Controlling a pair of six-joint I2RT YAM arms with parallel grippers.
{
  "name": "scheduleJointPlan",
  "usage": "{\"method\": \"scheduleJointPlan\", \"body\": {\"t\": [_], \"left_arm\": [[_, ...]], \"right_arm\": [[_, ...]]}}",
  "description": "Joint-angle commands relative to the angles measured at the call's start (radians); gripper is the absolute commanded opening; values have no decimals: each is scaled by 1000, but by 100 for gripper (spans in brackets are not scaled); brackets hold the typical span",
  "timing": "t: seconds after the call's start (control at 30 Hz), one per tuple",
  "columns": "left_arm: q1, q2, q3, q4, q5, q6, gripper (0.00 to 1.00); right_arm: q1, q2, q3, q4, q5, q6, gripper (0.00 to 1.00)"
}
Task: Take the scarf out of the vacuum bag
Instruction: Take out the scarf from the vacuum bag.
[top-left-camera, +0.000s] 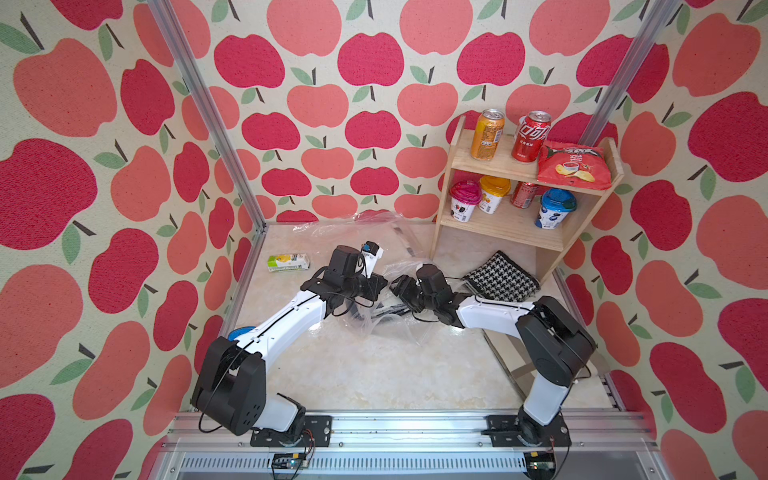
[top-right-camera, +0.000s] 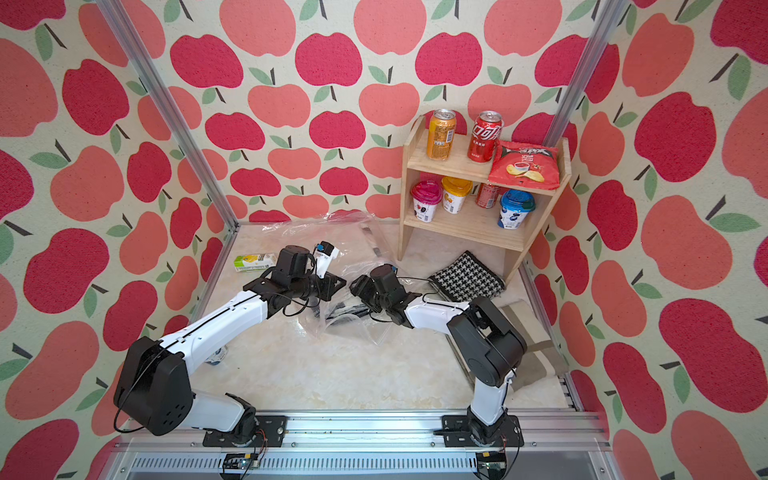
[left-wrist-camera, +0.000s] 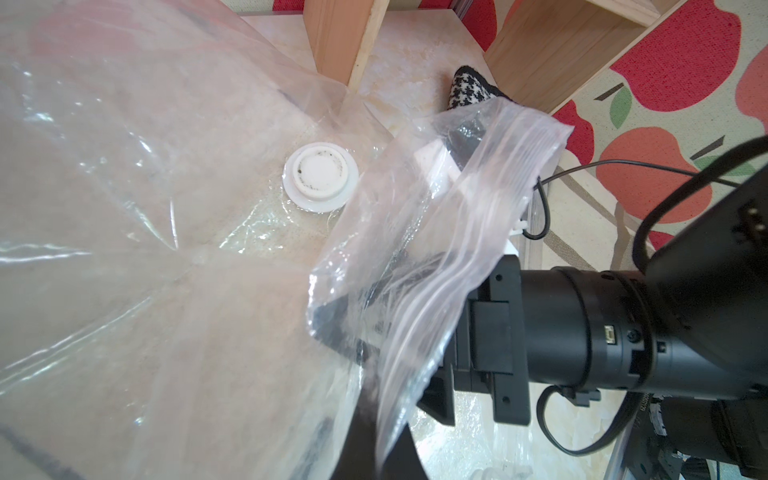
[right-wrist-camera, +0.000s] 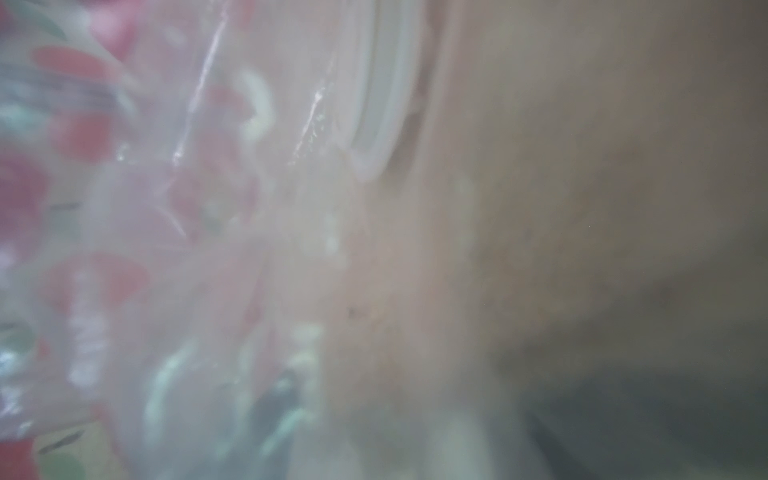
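The scarf (top-left-camera: 500, 278) (top-right-camera: 467, 278), black-and-white houndstooth and folded, lies on the table by the wooden shelf's foot, outside the vacuum bag. Its corner (left-wrist-camera: 469, 89) shows in the left wrist view. The vacuum bag (top-left-camera: 365, 232) (top-right-camera: 349, 237) is clear, crinkled plastic spread mid-table, with its white valve cap (left-wrist-camera: 320, 176) facing up. My left gripper (left-wrist-camera: 376, 432) is shut on a strip of the bag's edge. My right gripper (left-wrist-camera: 368, 365) (top-left-camera: 395, 286) faces it with its fingers apart and bag plastic draped over them. The right wrist view is blurred by plastic.
A wooden shelf (top-left-camera: 523, 232) at the back right holds cans, yoghurt cups and a red chip bag (top-left-camera: 573, 162). A green-yellow carton (top-left-camera: 288, 262) lies at the back left. A blue round object (top-left-camera: 241, 332) sits under the left arm. Metal frame posts edge the table.
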Motion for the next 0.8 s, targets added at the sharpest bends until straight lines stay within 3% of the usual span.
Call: {"method": "scheduleJointPlan", "body": {"t": [0.0,0.1,0.2,0.37,0.77], "left_arm": [[-4,-25,-23,10,-11,-8,0],[-4,-26,-21,5,-12,-6,0],[-4,-27,-18,2,-17,-2,0],[-4,-29,-16,-6,-23,4,0],[-3,-52,-42,12,-20,4,0]], "right_arm": [[-1,36,-12,33,0,31,71],[-8,51,-5,75,-6,39,69],[-15,51,12,85,-10,25,61],[-17,23,47,24,1,-5,61],[-39,52,49,85,-16,29,59]]}}
